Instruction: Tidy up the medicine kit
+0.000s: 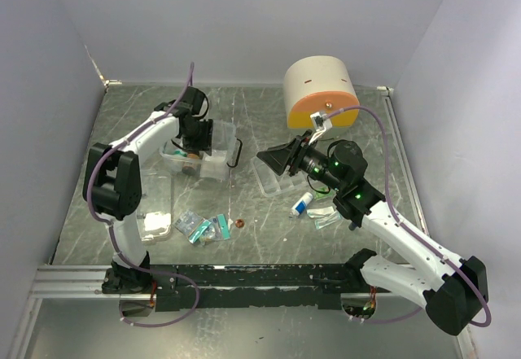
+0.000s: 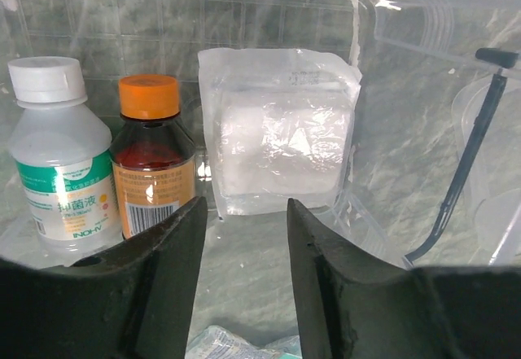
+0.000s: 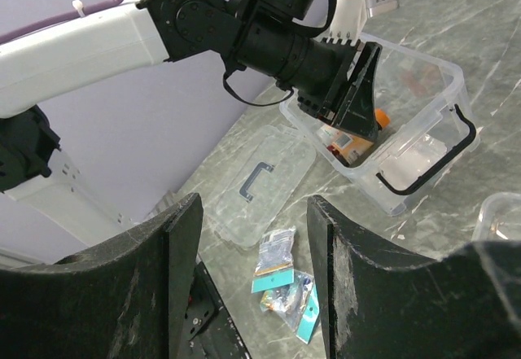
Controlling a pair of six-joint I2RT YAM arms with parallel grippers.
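"Hovering inside the clear bin (image 2: 244, 17), the left tool (image 2: 244, 221) has its jaws about half open with nothing between them. Just ahead of the tips sits a gauze packet (image 2: 281, 143), and an orange-capped bottle (image 2: 151, 164) and a white-capped bottle (image 2: 57, 155) are lined up beside it."

"And the right tool (image 3: 252, 212)?"

"Up off the bench, jaws apart as well, empty, and looking at the bin from the right. Below it you can see the bin's lid (image 3: 260, 184) lying flat and a scatter of teal sachets (image 3: 285, 282), loose on the bench on the near side of the bin."

"How would those sachets handle?"

"Light, floppy, slick film, I'd say. Pinch one by a sealed edge, not the bulge, or it could slip out. A small tube (image 1: 302, 204) lies further right. That looks stiffer and is best taken across its middle."
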